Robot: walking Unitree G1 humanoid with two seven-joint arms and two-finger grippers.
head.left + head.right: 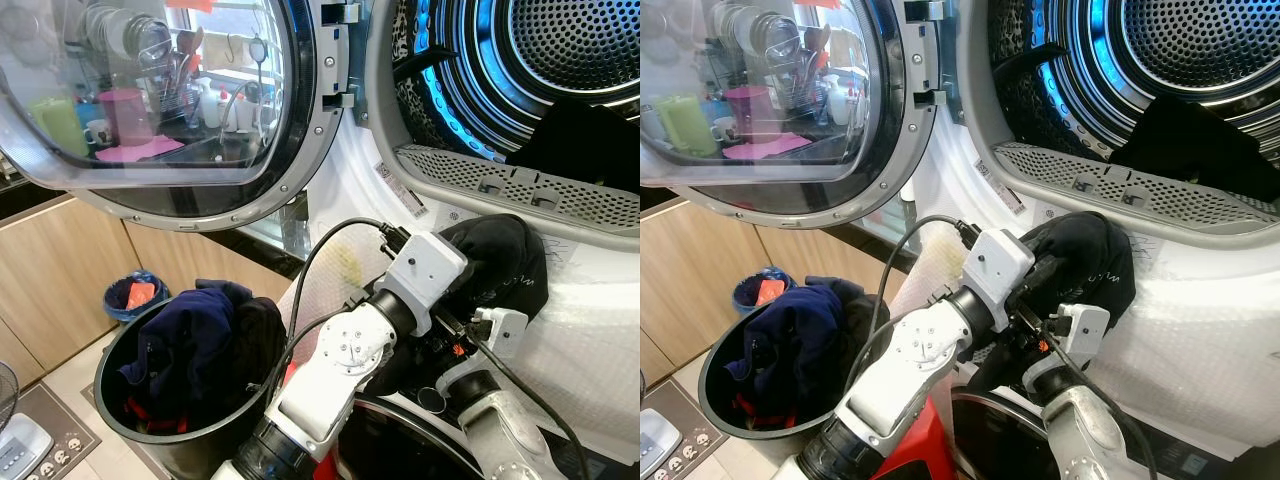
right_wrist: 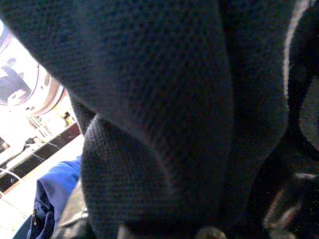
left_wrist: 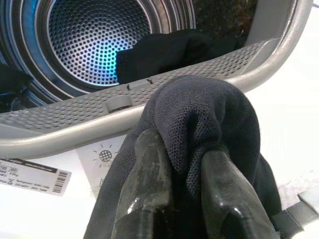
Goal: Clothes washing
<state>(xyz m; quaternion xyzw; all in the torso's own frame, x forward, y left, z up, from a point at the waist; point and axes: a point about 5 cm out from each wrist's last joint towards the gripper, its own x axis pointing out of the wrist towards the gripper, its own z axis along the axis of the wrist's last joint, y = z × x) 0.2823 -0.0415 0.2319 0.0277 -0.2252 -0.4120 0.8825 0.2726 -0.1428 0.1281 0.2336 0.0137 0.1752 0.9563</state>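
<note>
Left claw (image 3: pixel 184 199) pinching dark garment (image 3: pixel 199 114) – bunched for loading | drum (image 3: pixel 94 45) just ahead, door (image 1: pixel 160 100) open | right claw (image 1: pixel 470 335) – beneath, grip indiscernible | bin (image 1: pixel 125 425) below, clothes remaining

The black garment (image 3: pixel 199 119) draped over the left gripper (image 3: pixel 184 199) is a matt knitted cloth with a fine mesh weave; the gripper's black fingers (image 3: pixel 144 189) look like glossy, slightly scuffed plastic. The perforated drum (image 3: pixel 94 45) of the machine is shiny metal, dotted with small holes, and its grey opening rim (image 1: pixel 500 180) is matt plastic with a pierced grille. The round door (image 1: pixel 150 100) has clear, reflective glass in a bright metallic ring. The black round basket (image 1: pixel 115 400) is smooth plastic holding soft dark blue cloth (image 1: pixel 190 340). The cabinet front (image 1: pixel 60 280) looks like pale wood.
</note>
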